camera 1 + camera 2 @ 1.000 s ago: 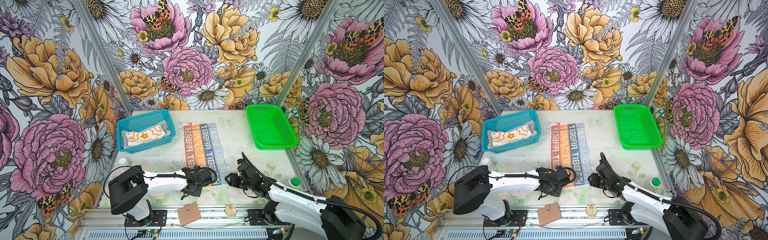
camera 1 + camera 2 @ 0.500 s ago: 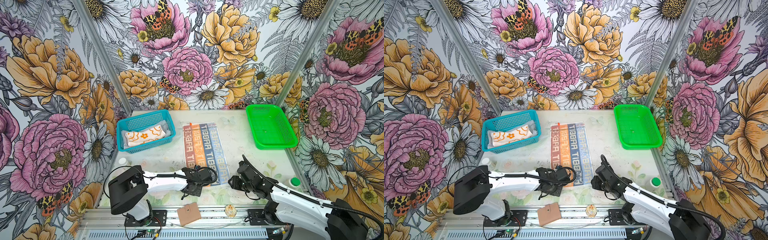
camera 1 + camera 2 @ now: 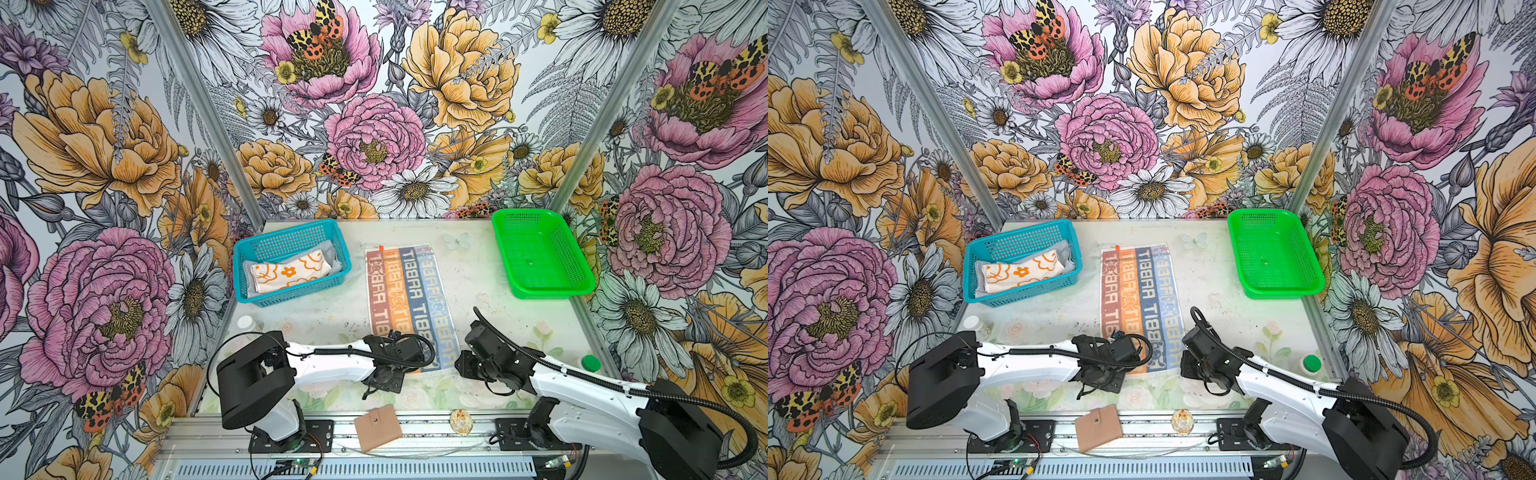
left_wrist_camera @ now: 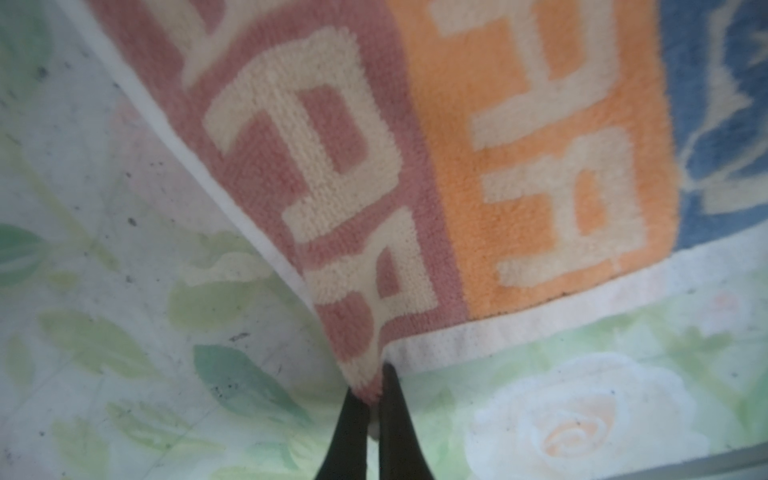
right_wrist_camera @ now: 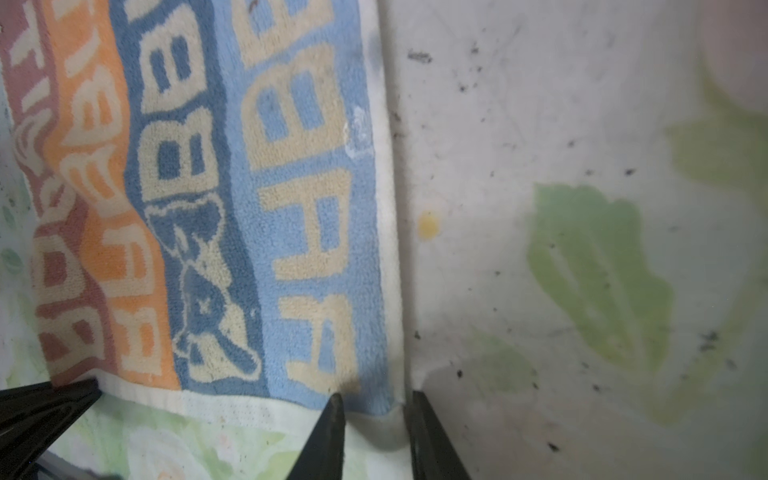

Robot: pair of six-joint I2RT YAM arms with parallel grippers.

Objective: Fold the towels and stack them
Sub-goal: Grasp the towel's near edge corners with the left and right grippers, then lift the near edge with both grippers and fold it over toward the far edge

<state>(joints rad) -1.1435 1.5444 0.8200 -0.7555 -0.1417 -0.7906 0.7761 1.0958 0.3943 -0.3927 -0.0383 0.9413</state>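
The lettered towel [image 3: 409,299] [image 3: 1140,299] lies flat, lengthwise, mid-table. My left gripper [image 4: 374,384] is shut on its near left corner, which is pinched up off the table [image 4: 124,291]. My right gripper [image 5: 376,401] stands open but narrow at the near right corner, one finger on the light blue stripe [image 5: 316,232] and the other on the bare table beside the hem. The orange-and-cream flower towel [image 3: 291,270] lies folded on the grey towel [image 3: 336,259] in the blue basket [image 3: 291,293]. In both top views the wrists hide the fingertips.
An empty green basket [image 3: 540,291] stands at the back right. A tan wallet [image 3: 377,427] and a small packet [image 3: 461,420] lie on the front rail. A green-capped bottle [image 3: 590,363] stands at the right edge and a white-capped one [image 3: 245,322] at the left.
My right gripper's jaws have drawn closer together around the towel's near right corner. My left gripper has closed fully on the near left corner. The arms have barely shifted.
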